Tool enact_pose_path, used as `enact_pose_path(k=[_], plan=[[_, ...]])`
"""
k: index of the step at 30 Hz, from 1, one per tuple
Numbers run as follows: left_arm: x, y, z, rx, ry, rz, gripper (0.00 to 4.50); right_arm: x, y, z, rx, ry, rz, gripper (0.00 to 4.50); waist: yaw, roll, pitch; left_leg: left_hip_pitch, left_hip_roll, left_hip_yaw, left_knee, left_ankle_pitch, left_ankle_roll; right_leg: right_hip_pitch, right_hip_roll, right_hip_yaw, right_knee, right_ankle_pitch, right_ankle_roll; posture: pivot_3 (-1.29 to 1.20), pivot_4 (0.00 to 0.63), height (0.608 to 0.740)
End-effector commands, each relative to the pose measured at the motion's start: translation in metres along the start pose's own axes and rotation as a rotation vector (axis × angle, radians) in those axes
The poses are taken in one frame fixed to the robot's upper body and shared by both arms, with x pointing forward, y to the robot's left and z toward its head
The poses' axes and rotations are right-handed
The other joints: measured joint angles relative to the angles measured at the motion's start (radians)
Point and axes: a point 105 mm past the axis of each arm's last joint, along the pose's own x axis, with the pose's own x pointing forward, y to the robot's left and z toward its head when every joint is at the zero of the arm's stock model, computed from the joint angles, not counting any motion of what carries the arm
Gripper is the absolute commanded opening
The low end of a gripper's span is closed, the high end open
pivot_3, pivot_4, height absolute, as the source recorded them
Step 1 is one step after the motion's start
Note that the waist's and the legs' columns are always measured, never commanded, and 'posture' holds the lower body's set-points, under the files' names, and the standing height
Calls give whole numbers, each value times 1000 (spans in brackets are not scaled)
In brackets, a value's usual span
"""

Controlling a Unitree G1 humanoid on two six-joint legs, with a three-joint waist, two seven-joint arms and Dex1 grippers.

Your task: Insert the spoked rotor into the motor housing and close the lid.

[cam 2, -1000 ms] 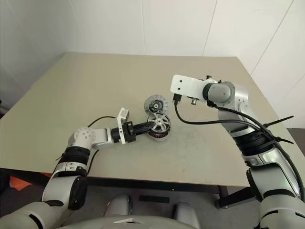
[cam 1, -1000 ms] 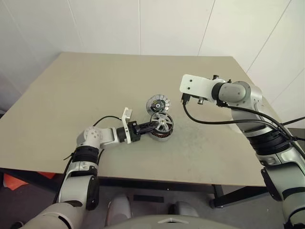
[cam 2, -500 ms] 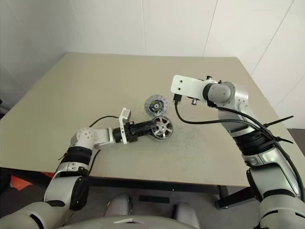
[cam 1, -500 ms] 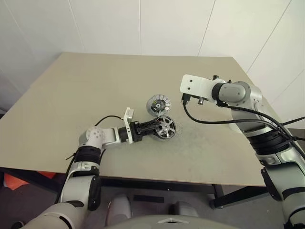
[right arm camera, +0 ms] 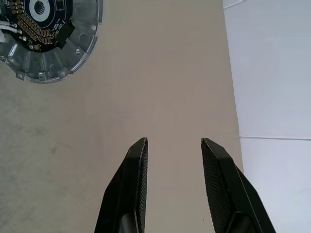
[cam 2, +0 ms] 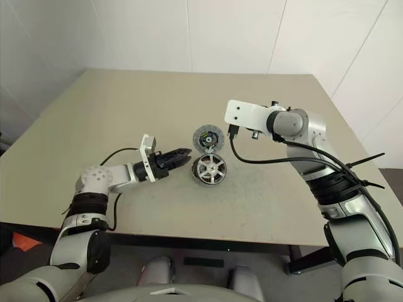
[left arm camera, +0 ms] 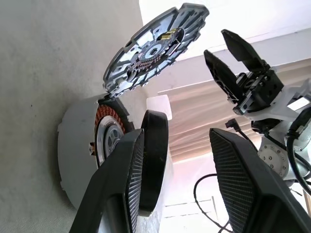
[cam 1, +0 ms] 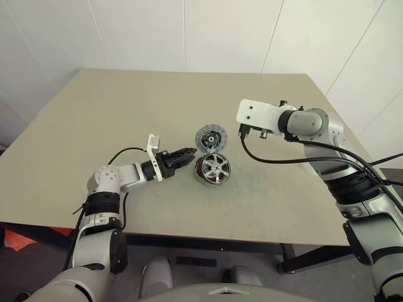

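Now the spoked rotor (cam 1: 213, 168) rests tilted on top of the motor housing (cam 1: 200, 171), whose copper windings show under the dark rotor ring in the left wrist view. A second earlier the left gripper (cam 1: 186, 153) was clamped on the rotor above the housing; it has since released and drawn back, and its fingers stand parted and empty just beside the housing, on the side away from the right arm. Insertion therefore appears incomplete, and seating the rotor and closing the lid are judged to be the remaining steps.

Lid position: the lid (cam 1: 210, 136) stands tilted on its edge, just beyond the housing and close to it, though whether the two touch cannot be told.

Left arm pose: the forearm reaches low and roughly level toward the housing.

Right arm pose: the right gripper (right arm camera: 172, 150) hovers beyond the housing, near the lid, angled downward, fingers apart and holding nothing; it has not moved.
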Motion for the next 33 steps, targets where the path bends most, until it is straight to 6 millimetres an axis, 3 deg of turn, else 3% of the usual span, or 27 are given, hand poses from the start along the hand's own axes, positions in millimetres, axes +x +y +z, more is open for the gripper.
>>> enact_pose_path(k=[1,6,10,13,19,33], plan=[[-5,-18,8,52,-29,-53,2265,-7,-3,8,-6,-46,-2,1940,0,0,0,0,0,0,0,0,0,0,0,0,0,0,0,0,0,740],[-26,-22,16,171,-69,3,2265,-24,21,12,23,-95,80,1940,0,0,0,0,1,0,0,0,0,0,0,0,-1,0,0,0,0,740],[-49,-64,47,331,-143,-25,2265,-40,35,14,41,-110,120,1940,0,0,1,-1,1,0,-1,0,0,-1,0,0,0,0,0,0,0,740],[-62,-79,66,426,-170,13,2265,-42,40,19,48,-123,140,1940,0,0,1,1,1,0,0,0,0,-1,1,0,1,0,0,0,0,740],[-72,-68,82,448,-209,95,2265,-31,63,39,71,-179,212,1940,-1,1,1,6,0,1,-2,0,1,3,1,1,1,0,0,0,0,740],[-72,-58,69,419,-224,102,2265,-6,79,45,94,-169,231,1940,-1,0,1,1,1,0,-3,2,-4,-2,1,0,1,0,0,0,0,740]])
